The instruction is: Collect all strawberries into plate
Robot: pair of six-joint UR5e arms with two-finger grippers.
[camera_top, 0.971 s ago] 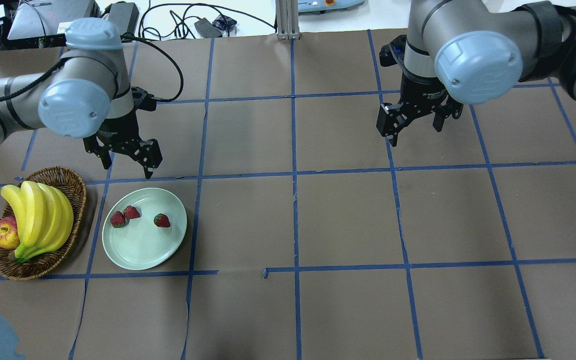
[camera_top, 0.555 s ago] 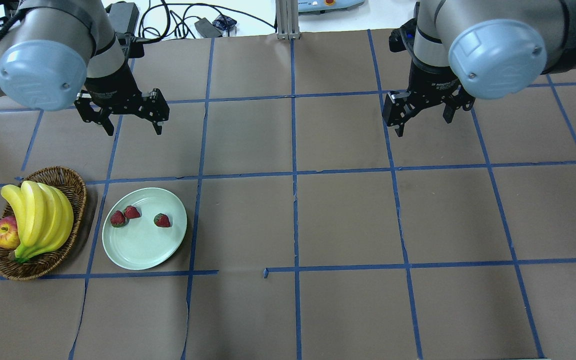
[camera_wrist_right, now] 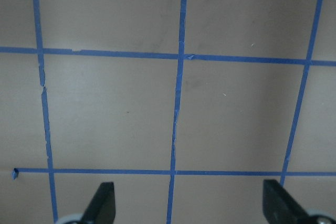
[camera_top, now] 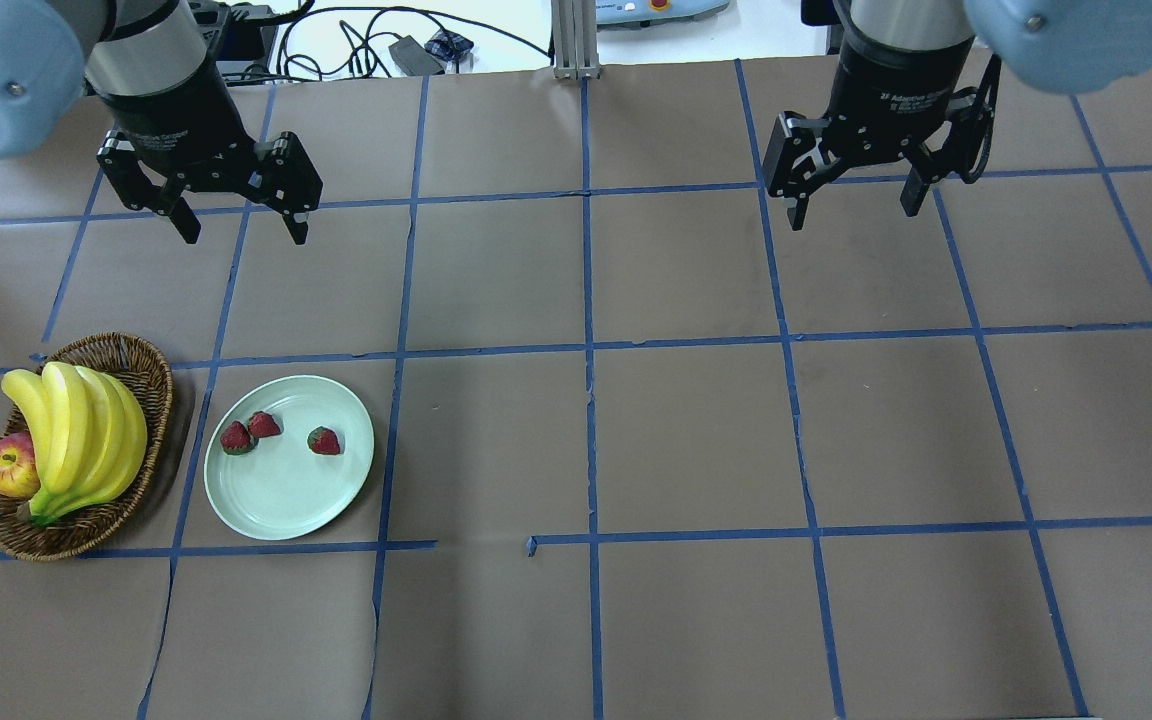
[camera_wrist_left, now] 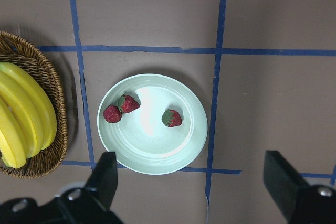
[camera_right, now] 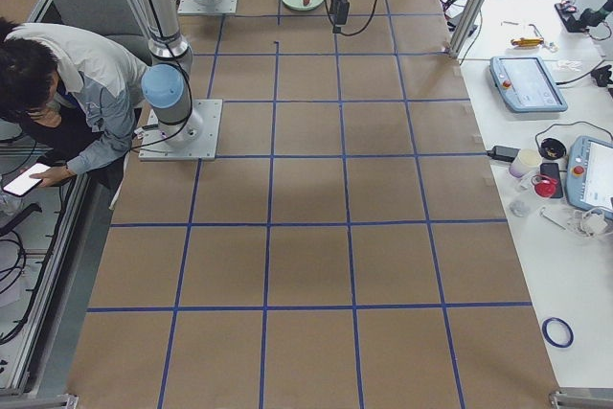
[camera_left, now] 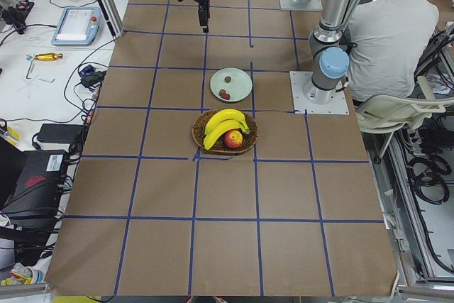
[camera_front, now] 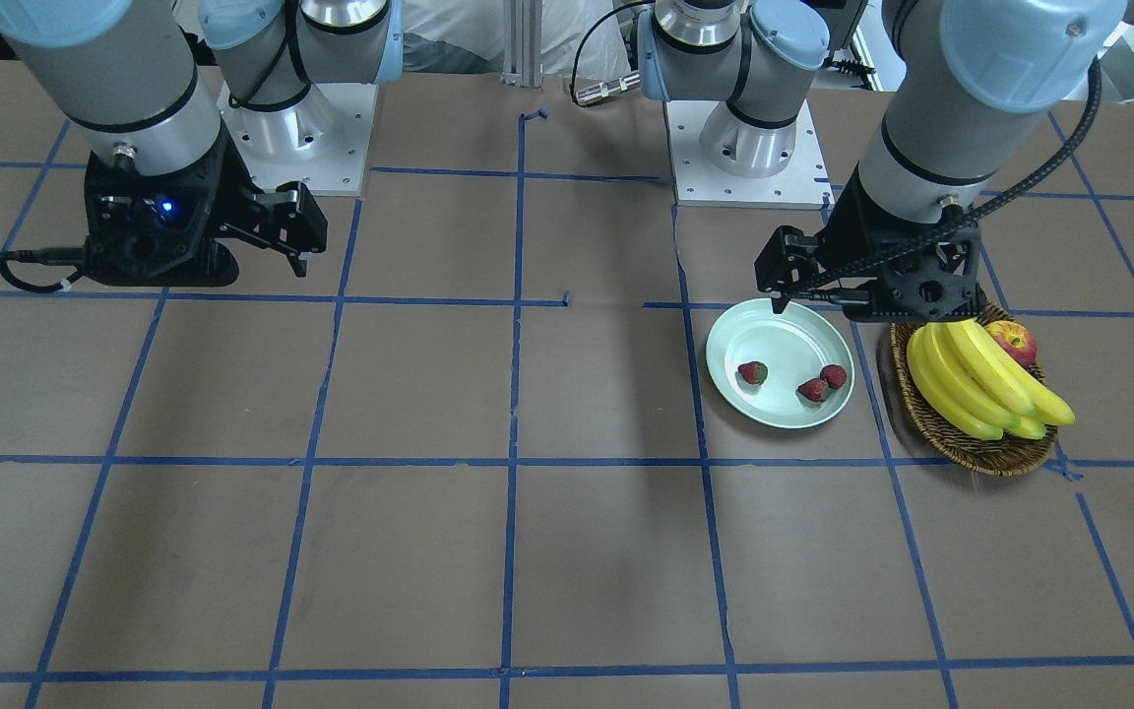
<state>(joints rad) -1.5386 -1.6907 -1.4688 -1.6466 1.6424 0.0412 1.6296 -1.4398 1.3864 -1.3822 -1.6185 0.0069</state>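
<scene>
Three red strawberries (camera_top: 235,438) (camera_top: 264,424) (camera_top: 324,441) lie on the pale mint plate (camera_top: 286,495) at the table's left. Two touch each other and the third lies apart. They also show in the left wrist view (camera_wrist_left: 112,114) (camera_wrist_left: 129,103) (camera_wrist_left: 172,118) on the plate (camera_wrist_left: 152,150), and in the front view (camera_front: 752,372). My left gripper (camera_top: 242,232) is open and empty, raised well beyond the plate's far side. My right gripper (camera_top: 854,213) is open and empty over bare table at the far right.
A brown wicker basket (camera_top: 154,378) with bananas (camera_top: 86,430) and a red-yellow apple (camera_top: 8,468) stands just left of the plate. Cables and devices (camera_top: 406,50) lie beyond the table's far edge. A seated person (camera_left: 386,26) is beside the robot bases.
Both grippers have risen and moved toward the table's far side, staying open. The strawberries, plate and basket have not moved.
</scene>
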